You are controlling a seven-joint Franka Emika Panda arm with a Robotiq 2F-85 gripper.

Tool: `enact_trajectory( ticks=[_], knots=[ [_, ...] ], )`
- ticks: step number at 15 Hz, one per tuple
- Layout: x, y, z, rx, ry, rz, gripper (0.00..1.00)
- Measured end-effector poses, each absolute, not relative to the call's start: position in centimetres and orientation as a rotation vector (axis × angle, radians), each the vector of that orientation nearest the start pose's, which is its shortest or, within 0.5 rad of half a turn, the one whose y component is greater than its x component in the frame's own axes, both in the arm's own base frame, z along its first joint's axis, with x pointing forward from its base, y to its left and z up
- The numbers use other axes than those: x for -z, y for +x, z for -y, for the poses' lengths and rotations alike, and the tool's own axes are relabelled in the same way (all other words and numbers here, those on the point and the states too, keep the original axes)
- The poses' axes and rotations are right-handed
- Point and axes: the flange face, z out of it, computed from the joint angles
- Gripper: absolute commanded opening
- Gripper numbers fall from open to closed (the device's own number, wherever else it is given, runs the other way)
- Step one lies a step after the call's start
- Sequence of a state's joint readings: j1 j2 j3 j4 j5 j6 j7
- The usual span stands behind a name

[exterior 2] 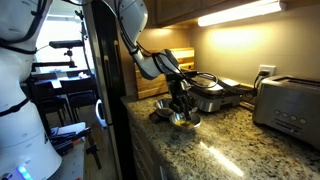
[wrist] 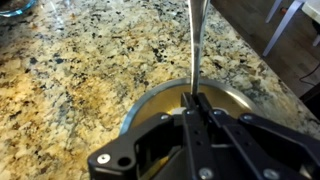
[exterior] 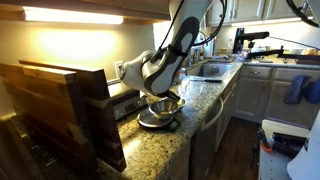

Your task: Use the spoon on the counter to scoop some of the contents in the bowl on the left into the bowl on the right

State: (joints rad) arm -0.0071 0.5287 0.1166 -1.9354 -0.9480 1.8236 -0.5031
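- The black two-fingered Robotiq gripper [wrist: 195, 108] is filling the bottom of the wrist view. Its fingers are pressing together on the thin silver metal spoon [wrist: 196, 50].
- The spoon's handle is running straight up from the fingertips and is being cut off by the top edge of the wrist view. Which end is being held cannot be told.
- The spoon is too fine to make out in either exterior view.
- The gripper is hanging over the round shiny steel bowl [wrist: 150, 100]. The gripper body is covering the near half of the bowl, but some yellow contents are showing.
- In both exterior views the gripper [exterior: 163, 97] [exterior 2: 180, 102] is reaching down at that bowl [exterior: 160, 110] [exterior 2: 186, 122], and its fingers are lost against dark shapes.
- The bowl is sitting on the long speckled tan-and-brown granite counter [wrist: 80, 70], near its rounded front edge [exterior: 172, 150] [exterior 2: 235, 150].
- A second silvery bowl-like shape [exterior 2: 160, 105] is lying just beside the steel bowl in an exterior view, half hidden by the gripper.
- A curved glassy rim [wrist: 12, 8] is peeking into the top left corner of the wrist view, mostly cut off.
- The white robot arm [exterior: 182, 40] is arching over the counter, its top leaving the frame.
- Dark wooden boards [exterior: 60, 100] are blocking the near end of the counter in an exterior view.
- A boxy silver toaster [exterior 2: 290, 105] is standing well apart from the bowls, clipped by the frame edge.
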Motion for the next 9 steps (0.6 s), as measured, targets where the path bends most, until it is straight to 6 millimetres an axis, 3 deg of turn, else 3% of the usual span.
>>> enact_trajectory(
  ticks=[9],
  knots=[
    [-23.4,57.6,3.7,0.749,2.189,-1.216,0.04]
  ],
)
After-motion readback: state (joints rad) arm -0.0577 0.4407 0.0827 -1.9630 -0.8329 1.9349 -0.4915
